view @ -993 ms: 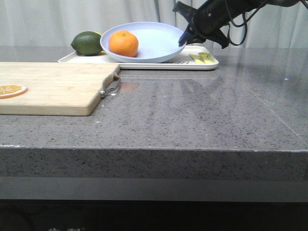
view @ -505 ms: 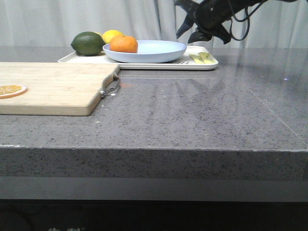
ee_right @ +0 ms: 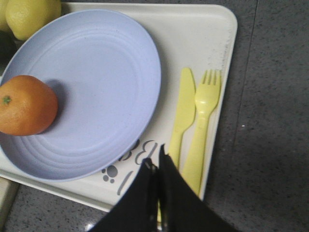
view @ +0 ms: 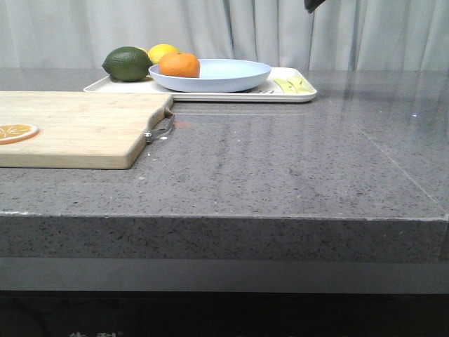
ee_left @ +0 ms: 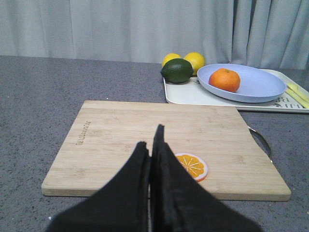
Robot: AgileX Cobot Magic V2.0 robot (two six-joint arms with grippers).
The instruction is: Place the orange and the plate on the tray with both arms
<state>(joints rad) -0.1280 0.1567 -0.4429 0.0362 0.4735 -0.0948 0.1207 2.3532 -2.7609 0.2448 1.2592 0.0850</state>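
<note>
Orange [ee_right: 26,105]: whole, sits inside the plate [ee_right: 96,77] near its rim, on the side toward the lemons [ee_left: 186,59] and lime [view: 127,63]. Plate: pale blue, lies flat on the tray [view: 203,95], free of any grip. Tray: cream, at the far side of the bench [view: 295,168], also carrying a yellow knife [ee_right: 182,113] and fork [ee_right: 203,121] just beside the plate. Board [ee_left: 164,145]: wood, near the tray's front edge, bearing one dried slice [ee_left: 191,165]. Right gripper [ee_right: 157,169]: above the tray's near edge, jaws pressed together, holding nothing; only a dark scrap of it shows at the top of the front view. Left gripper [ee_left: 152,150]: over the board, jaws likewise pressed together and empty. Judgement: both items appear placed, so the step in hand is the retreat. To do it well, lift each arm straight up and away before swinging sideways, keeping the right jaws clear of the plate rim and cutlery, so nothing on the tray gets nudged.
</note>
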